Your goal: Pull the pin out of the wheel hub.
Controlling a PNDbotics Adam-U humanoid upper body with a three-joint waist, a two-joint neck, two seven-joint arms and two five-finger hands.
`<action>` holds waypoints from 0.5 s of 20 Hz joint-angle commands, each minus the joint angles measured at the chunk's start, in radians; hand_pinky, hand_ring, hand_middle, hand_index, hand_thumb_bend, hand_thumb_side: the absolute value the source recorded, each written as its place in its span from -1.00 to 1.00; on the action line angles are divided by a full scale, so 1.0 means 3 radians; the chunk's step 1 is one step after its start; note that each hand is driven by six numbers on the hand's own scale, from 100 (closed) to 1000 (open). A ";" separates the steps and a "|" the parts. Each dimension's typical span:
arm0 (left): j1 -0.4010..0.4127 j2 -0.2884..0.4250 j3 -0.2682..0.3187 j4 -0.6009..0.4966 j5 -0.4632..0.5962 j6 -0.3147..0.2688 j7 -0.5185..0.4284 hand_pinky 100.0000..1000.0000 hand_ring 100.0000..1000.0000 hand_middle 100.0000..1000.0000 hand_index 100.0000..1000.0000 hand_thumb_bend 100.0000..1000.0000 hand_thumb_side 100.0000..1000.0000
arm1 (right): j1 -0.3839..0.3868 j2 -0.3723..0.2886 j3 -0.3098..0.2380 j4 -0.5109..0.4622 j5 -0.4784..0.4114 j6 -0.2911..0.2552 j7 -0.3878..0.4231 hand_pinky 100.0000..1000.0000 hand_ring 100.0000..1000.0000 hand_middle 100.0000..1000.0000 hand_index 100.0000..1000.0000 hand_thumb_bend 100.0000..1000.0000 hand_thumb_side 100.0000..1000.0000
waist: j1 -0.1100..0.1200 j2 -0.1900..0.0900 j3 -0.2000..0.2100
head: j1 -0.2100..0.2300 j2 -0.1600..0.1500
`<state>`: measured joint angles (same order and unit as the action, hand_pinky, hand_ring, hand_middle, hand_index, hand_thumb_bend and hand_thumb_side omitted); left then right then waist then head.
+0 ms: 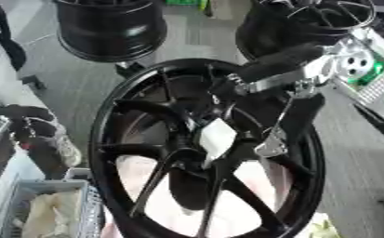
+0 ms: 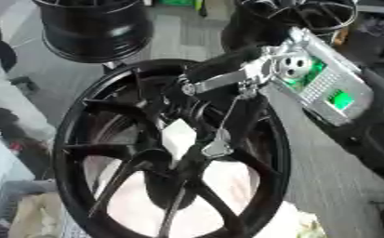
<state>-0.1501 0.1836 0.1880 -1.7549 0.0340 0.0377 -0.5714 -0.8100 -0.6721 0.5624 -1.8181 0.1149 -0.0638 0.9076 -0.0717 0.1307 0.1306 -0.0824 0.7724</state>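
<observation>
At the far left edge, a dark, partly silver shape (image 1: pixel 12 123) shows beside a grey crate (image 1: pixel 44 211) holding pale material in the lower left corner; whether it is the left hand cannot be told. A large black spoked wheel hub (image 1: pixel 203 148) fills the centre, standing tilted toward the camera, with pale surface showing through its spokes. A white, blocky piece (image 1: pixel 217 138) sits at the hub's centre where the spokes meet; whether this is the pin cannot be confirmed. The right hand (image 2: pixel 219 74) enters from the upper right, its black fingers reaching down to the hub's inner area just above that white piece; whether they are curled on anything cannot be told. A silver wrist assembly (image 2: pixel 288 65) follows behind it. Two further black rims (image 1: pixel 109 28) stand at the far edge.
</observation>
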 commanded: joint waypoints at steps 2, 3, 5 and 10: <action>-0.0047 0.0038 -0.0010 -0.0036 -0.0001 -0.0001 -0.0015 0.33 0.22 0.20 0.41 -1.00 0.73 | -0.0059 0.0024 0.0001 0.0083 -0.0027 0.0002 -0.0002 0.51 0.68 0.66 0.81 -0.76 -0.36 | 0.0022 -0.0030 0.0009 | -0.0010 -0.0008; -0.0047 0.0037 -0.0010 -0.0037 0.0000 -0.0001 -0.0016 0.33 0.22 0.20 0.41 -1.00 0.73 | -0.0057 0.0034 0.0009 0.0105 -0.0024 0.0004 -0.0002 0.51 0.67 0.64 0.80 -0.77 -0.36 | 0.0021 -0.0030 0.0012 | -0.0011 -0.0008; -0.0048 0.0037 -0.0010 -0.0037 0.0000 0.0000 -0.0017 0.33 0.22 0.20 0.41 -1.00 0.73 | -0.0055 0.0050 0.0018 0.0152 -0.0010 0.0004 -0.0002 0.50 0.65 0.62 0.78 -0.78 -0.36 | 0.0019 -0.0030 0.0016 | -0.0012 -0.0008; -0.0051 0.0035 -0.0011 -0.0041 0.0000 0.0002 -0.0020 0.33 0.22 0.20 0.41 -1.00 0.73 | -0.0059 0.0072 0.0022 0.0235 0.0013 -0.0019 -0.0002 0.47 0.59 0.56 0.72 -0.79 -0.38 | 0.0016 -0.0027 0.0025 | -0.0011 -0.0008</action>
<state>-0.1507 0.1835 0.1877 -1.7548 0.0340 0.0402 -0.5748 -0.8098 -0.6388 0.5791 -1.7488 0.1168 -0.0660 0.9085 -0.0717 0.1317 0.1374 -0.0835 0.7724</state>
